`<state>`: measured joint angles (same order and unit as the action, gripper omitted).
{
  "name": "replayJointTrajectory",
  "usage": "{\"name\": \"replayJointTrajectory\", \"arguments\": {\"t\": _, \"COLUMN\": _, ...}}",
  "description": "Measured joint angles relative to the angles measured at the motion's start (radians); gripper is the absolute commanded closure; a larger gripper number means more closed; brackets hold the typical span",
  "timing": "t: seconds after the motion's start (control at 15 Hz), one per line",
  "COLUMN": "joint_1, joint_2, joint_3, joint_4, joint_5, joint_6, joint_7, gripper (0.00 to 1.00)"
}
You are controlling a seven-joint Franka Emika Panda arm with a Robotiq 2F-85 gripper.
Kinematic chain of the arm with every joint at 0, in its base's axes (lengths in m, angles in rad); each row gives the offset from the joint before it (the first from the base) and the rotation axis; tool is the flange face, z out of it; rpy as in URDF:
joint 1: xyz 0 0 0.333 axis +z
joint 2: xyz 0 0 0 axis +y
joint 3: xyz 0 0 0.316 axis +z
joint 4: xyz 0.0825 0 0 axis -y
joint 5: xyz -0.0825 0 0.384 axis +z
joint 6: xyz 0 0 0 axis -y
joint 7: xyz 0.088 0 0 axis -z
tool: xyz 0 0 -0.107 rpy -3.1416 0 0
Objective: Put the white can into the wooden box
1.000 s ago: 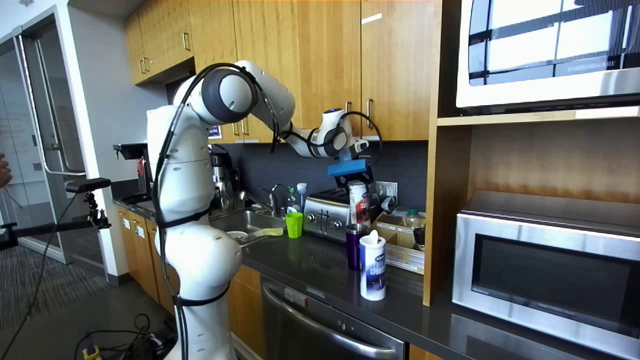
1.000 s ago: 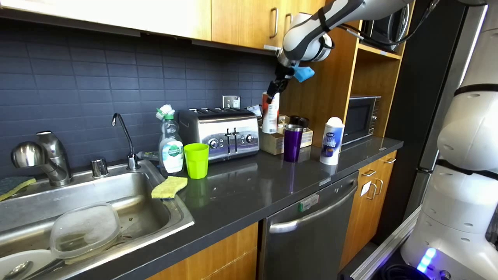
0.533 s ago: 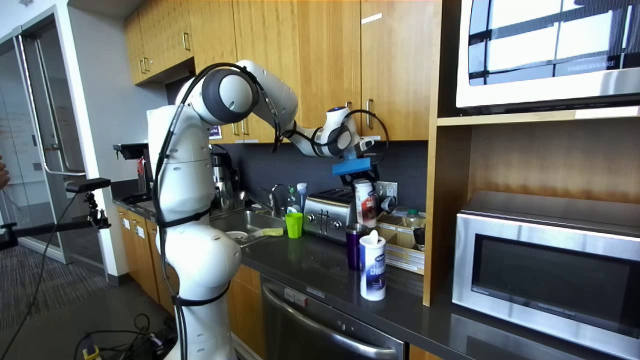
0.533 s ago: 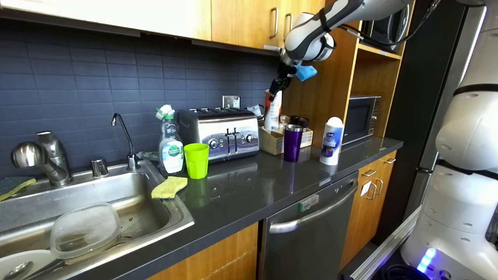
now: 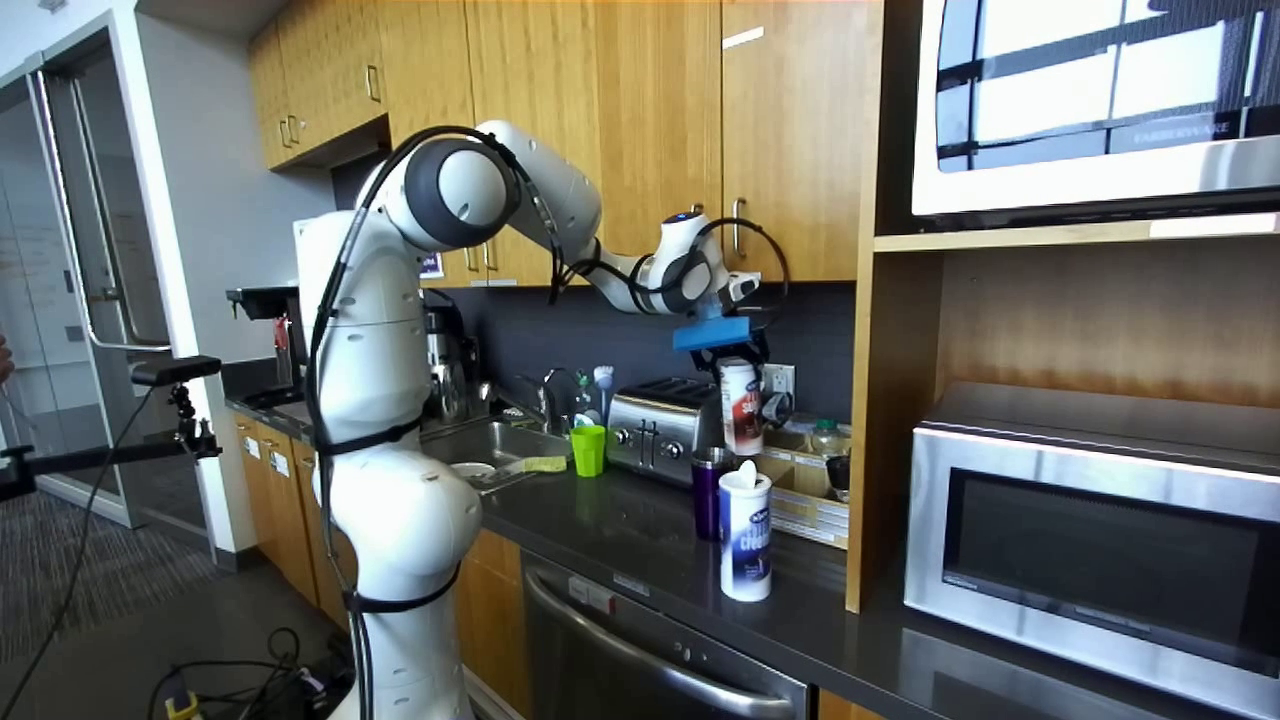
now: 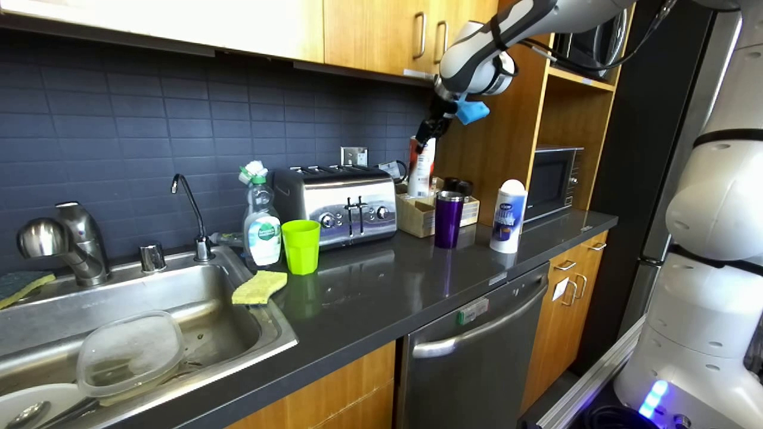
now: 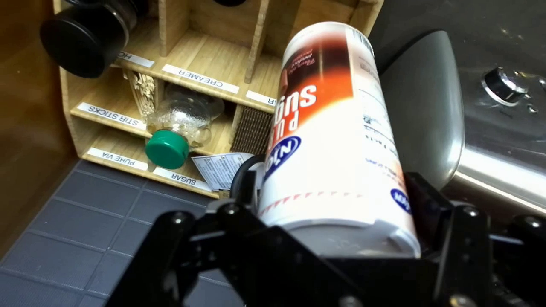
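Observation:
The white can (image 7: pixel 332 145), with a red-orange sugar label, is between the black fingers of my gripper (image 7: pixel 332 187), which is shut on its upper end. In both exterior views the can (image 6: pixel 422 173) hangs nearly upright, a little tilted. The wooden box (image 7: pixel 200 55) is light tan, with open labelled compartments; in the wrist view the can's lower end overlaps its toaster-side compartments. An exterior view shows the can's bottom close to the box's rim (image 6: pixel 417 219); I cannot tell whether they touch. The purple tumbler hides part of the box there.
The toaster (image 6: pixel 351 205) stands beside the box. A purple tumbler (image 6: pixel 448 221) and a white creamer canister (image 6: pixel 508 217) stand in front of it. A tall wooden panel (image 5: pixel 865 400) borders the far side. Inside the box are a green-capped bottle (image 7: pixel 168 149) and a black-lidded jar (image 7: pixel 81 40).
My gripper has carried the can rightward in both exterior views, away from the toaster and over toward the wooden box. The grip on the can is unchanged.

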<state>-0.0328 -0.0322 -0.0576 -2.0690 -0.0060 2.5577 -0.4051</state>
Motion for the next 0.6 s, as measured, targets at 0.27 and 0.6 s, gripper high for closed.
{"name": "replayJointTrajectory", "arguments": {"t": 0.27, "joint_1": 0.0, "joint_2": 0.004, "joint_3": -0.002, "joint_4": -0.003, "joint_5": 0.016, "joint_6": 0.022, "joint_7": 0.003, "gripper": 0.4}}
{"name": "replayJointTrajectory", "arguments": {"t": 0.6, "joint_1": -0.009, "joint_2": 0.01, "joint_3": -0.006, "joint_4": -0.007, "joint_5": 0.032, "joint_6": 0.061, "joint_7": 0.004, "gripper": 0.4}}
